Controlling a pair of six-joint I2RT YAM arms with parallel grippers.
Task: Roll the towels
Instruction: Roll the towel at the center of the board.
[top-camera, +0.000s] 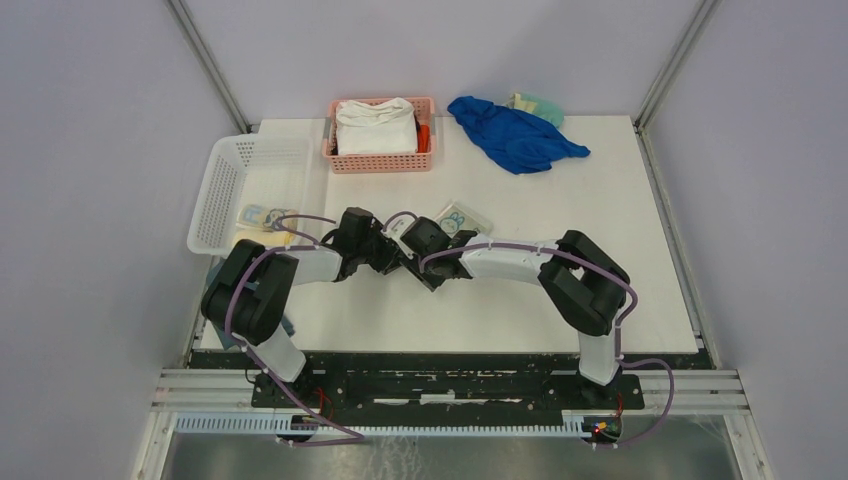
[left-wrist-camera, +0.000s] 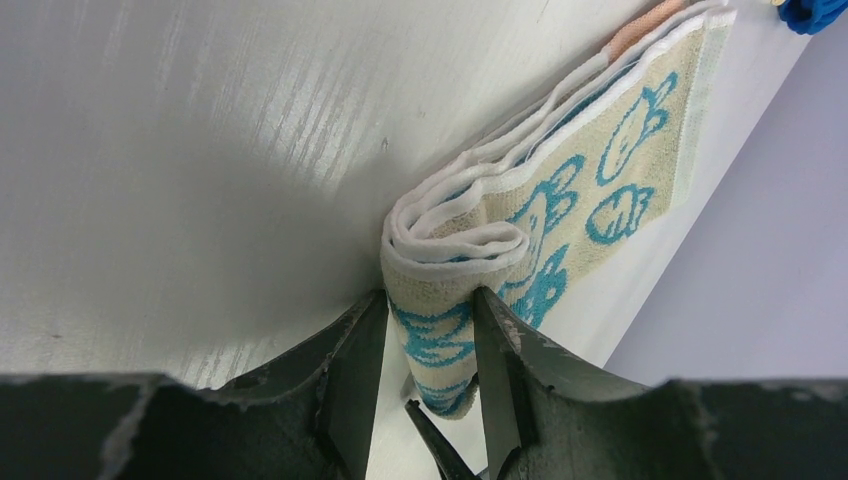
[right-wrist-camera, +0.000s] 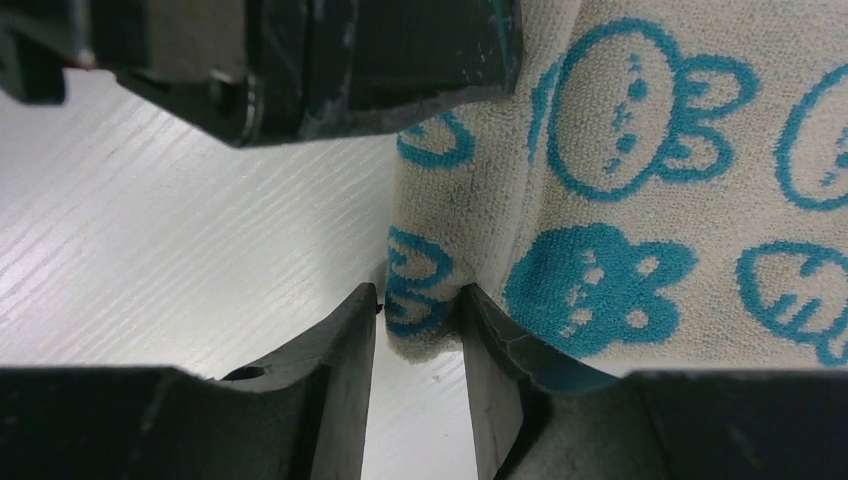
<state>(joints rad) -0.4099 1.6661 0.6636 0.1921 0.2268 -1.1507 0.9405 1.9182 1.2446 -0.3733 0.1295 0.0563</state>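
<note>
Lab cell: aluminium rails (top-camera: 200, 385), plain walls (top-camera: 90, 150)

white basket (top-camera: 213, 195) left, towel (top-camera: 463, 217) centre, open tabletop (top-camera: 600, 205) right

The towel (right-wrist-camera: 620, 170) is pale cream with blue rabbit faces. The table (top-camera: 560, 220) is white. One basket (top-camera: 381, 163) is pink.

left claw (left-wrist-camera: 428, 375) clamped on rolled end of rabbit towel (left-wrist-camera: 560, 200) | towel lies on white table (left-wrist-camera: 200, 150)
</note>
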